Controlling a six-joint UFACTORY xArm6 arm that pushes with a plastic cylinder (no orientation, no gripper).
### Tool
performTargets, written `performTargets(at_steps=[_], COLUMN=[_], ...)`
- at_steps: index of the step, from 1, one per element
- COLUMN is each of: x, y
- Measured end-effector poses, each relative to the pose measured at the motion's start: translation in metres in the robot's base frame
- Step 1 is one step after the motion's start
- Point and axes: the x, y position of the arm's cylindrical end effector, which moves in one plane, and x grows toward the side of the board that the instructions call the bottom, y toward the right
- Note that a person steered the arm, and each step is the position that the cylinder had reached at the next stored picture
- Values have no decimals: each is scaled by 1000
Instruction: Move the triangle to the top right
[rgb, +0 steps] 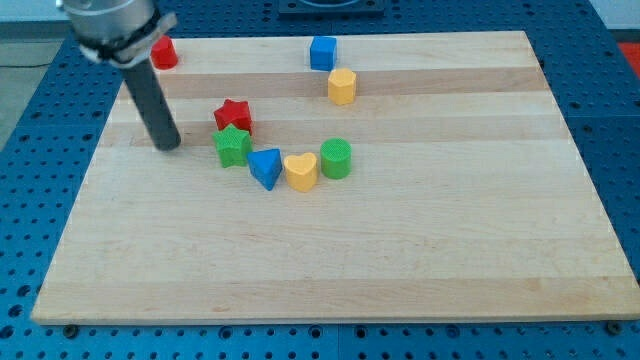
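Observation:
The blue triangle (266, 167) lies near the board's middle, between a green star (233, 146) on its left and a yellow heart (301, 171) on its right. My tip (168, 146) rests on the board to the left of the green star, apart from it, and well left of the triangle. The rod rises from it toward the view's top left.
A red star (233, 115) sits just above the green star. A green cylinder (336, 158) is right of the heart. A blue cube (323, 52) and a yellow hexagonal block (342, 86) lie near the top middle. A red block (164, 53) sits at the top left beside the rod.

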Motion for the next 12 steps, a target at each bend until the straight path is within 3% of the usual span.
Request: performTargets(at_steps=[1,3,4,5,6,7,8,9,12], x=[30,30,13,-14,7,28,9,-18,-75], y=[51,175,205,216,216,176,151,165,302])
